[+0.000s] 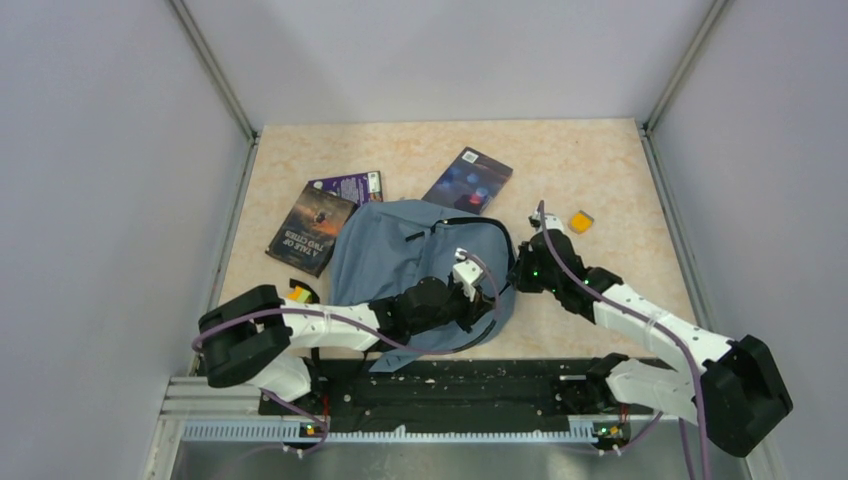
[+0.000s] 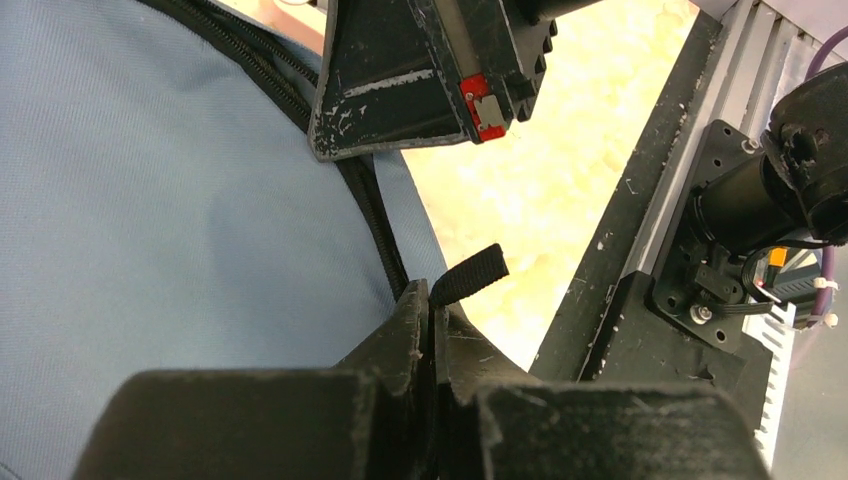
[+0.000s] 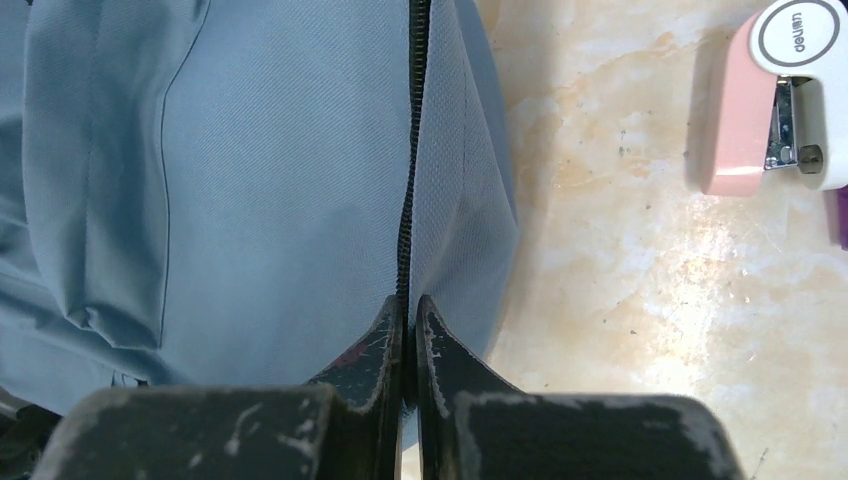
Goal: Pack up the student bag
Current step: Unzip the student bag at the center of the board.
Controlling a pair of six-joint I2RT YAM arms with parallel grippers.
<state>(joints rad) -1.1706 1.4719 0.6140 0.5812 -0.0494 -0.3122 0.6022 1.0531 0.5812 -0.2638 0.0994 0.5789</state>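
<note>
the table (image 1: 620, 170) is a beige, marbled slab, walled by pale panels on three sides, with a black rail (image 1: 450, 385) along its near edge. bare surface shows along the far edge and in a wide strip on the right.

the student bag (image 1: 400, 255) lies flat at near centre, a soft grey-blue woven fabric, rounded at the top. its near end reaches the rail. its left edge touches the paperback, so there is little room on that side.

the left gripper (image 2: 432, 300) reaches over the bag to its right rim, fingers pressed together on a flat black webbing pull tab (image 2: 472, 273) that sticks out above them. the right gripper (image 3: 408, 305) is at the same rim, close to the left one, fingers also together. the black toothed zipper (image 3: 410, 150) runs straight down into the seam between them, so it looks pinched there. both sets of fingers are scuffed matt black plastic.

a dark paperback (image 1: 311, 228) sits far left, overlapping a purple book (image 1: 350, 186). a glossy dark blue book (image 1: 468, 180) lies just beyond the bag's top.

a pink and white stapler (image 3: 770, 100), smooth and rounded, rests on the bare surface right of the bag, apart from it. a small orange block (image 1: 580, 221) lies further right. a many-coloured cube (image 1: 299, 294) sits by the left arm.
</note>
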